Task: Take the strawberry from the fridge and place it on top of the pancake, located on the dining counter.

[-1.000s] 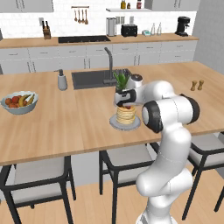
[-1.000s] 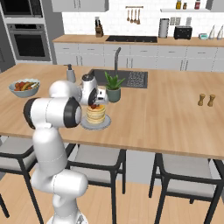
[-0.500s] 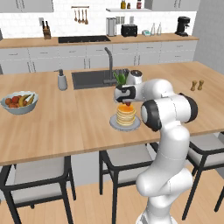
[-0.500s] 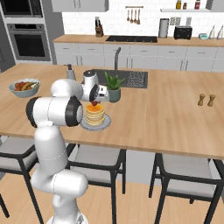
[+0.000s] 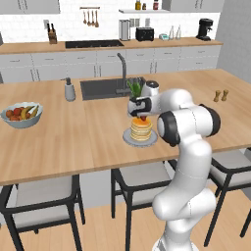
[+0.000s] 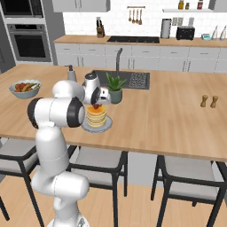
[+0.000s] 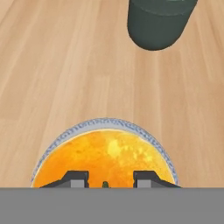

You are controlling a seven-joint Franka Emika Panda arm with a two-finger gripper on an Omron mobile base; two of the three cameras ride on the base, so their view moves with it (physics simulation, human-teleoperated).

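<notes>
The strawberry [image 5: 142, 118] sits pinched in my closed gripper [image 5: 142, 116], just above the pancake [image 5: 140, 130]. If I let go off-centre, it may roll off the stack onto the plate [image 5: 126, 139]. The potted plant [image 7: 159, 19] stands near; otherwise the table [image 5: 88, 137] is open around.

The pancake [image 5: 141, 129] sits on its plate [image 5: 128, 140] on the dining counter [image 5: 78, 137] directly under the gripper [image 5: 142, 116]; a plant pot [image 6: 115, 95] stands just beyond; a fruit bowl [image 5: 21, 115] lies far left.
</notes>
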